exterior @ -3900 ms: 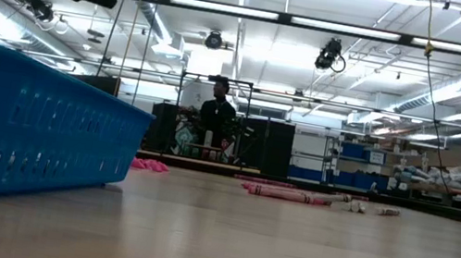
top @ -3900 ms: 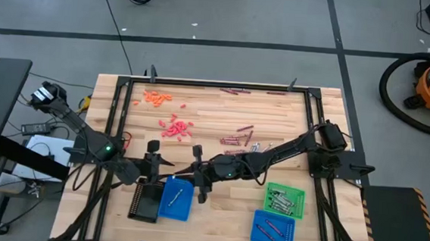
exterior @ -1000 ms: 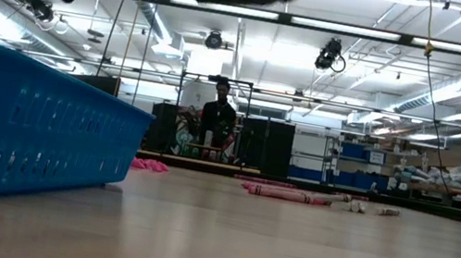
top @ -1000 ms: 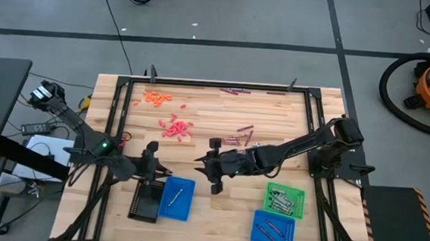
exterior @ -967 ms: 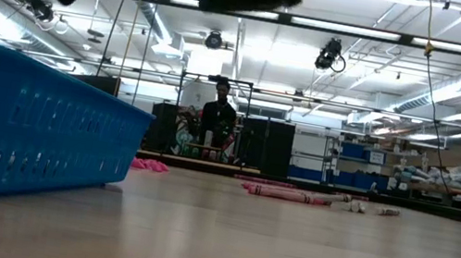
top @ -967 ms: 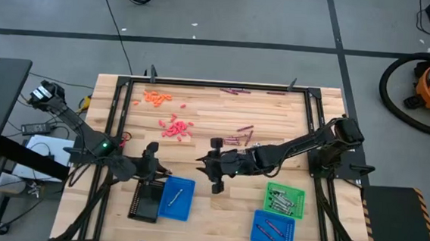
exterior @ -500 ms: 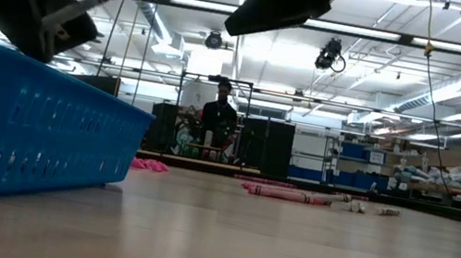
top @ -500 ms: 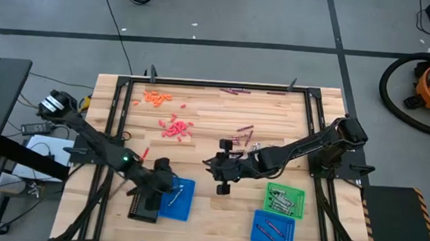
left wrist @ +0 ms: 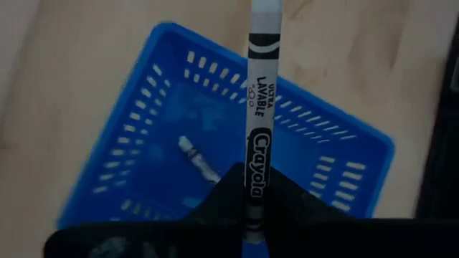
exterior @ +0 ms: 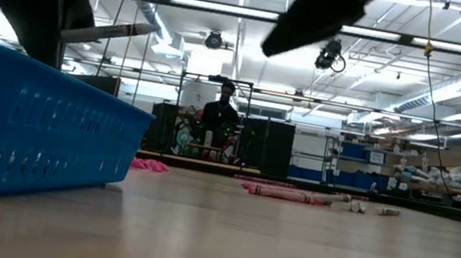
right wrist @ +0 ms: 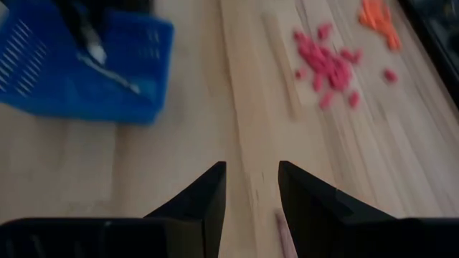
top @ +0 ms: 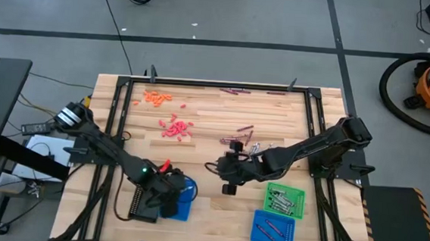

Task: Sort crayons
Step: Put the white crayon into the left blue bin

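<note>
The left gripper (left wrist: 251, 215) is hovering over the blue tray (left wrist: 344, 154) near the table's (top: 201, 203) front edge on the left, its fingers clamped on a silver-grey crayon (left wrist: 259, 107) that is sticking straight out past the fingertips, label facing the wrist camera. Another silver-grey crayon (left wrist: 199, 160) is lying loose on the floor of that same tray. In the high view this tray (top: 187, 188) is sitting just beside a black tray (top: 138, 203), and the left arm is covering most of both. The right gripper (right wrist: 251, 193) is hanging above bare wood near the middle of the table, fingers spread apart and holding nothing; in the high view it (top: 228, 184) is showing between the blue tray and a green tray (top: 284, 200). Silver-grey sticks are lying in the green tray, and a second blue tray (top: 273, 229) in front of it is holding a few dark ones. Farther back on the table, a red-pink heap (top: 173, 127) is lying well apart from an orange heap (top: 156, 97), and dark purple crayons (top: 238, 137) are lying scattered to the right of the pink ones, with a few more (top: 232, 90) along the far edge. A person (exterior: 218, 113) is standing in the room beyond the table
</note>
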